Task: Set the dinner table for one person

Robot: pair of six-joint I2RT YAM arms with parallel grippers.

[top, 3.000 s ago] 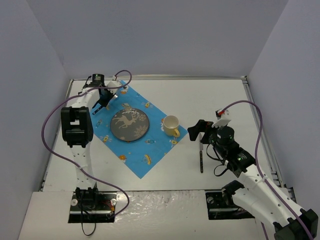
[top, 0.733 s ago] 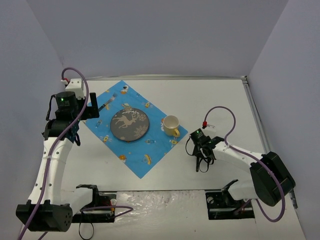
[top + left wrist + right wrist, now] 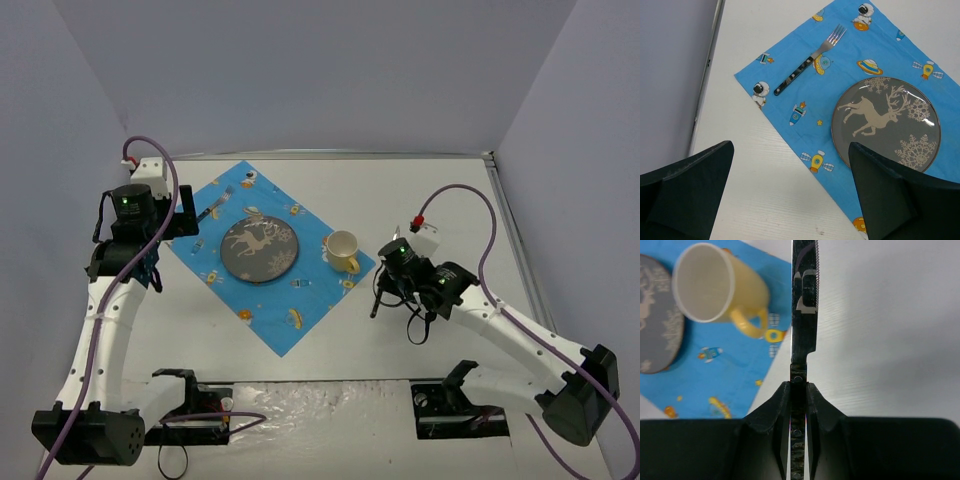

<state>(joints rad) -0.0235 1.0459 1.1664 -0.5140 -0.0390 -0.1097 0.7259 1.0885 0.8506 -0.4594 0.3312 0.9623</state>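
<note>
The white dinner table [image 3: 450, 200] carries a blue cartoon-printed cloth [image 3: 285, 310]. On the cloth are a grey reindeer plate [image 3: 259, 250], a fork [image 3: 215, 208] to its left, and a yellow cup [image 3: 343, 250] standing upright to its right. My right gripper [image 3: 798, 387] is shut on the dark handle of a knife [image 3: 805, 300] and holds it over bare table, just right of the cloth's corner and the cup [image 3: 715, 285]. My left gripper [image 3: 791, 147] is open and empty above the cloth's left edge, near the fork [image 3: 810, 62] and the plate [image 3: 885, 122].
Grey walls enclose the table on the left, back and right. A metal edge strip [image 3: 520, 230] runs along the table's right side. The arm bases and black mounts [image 3: 190, 415] sit at the near edge. Cables hang from both arms.
</note>
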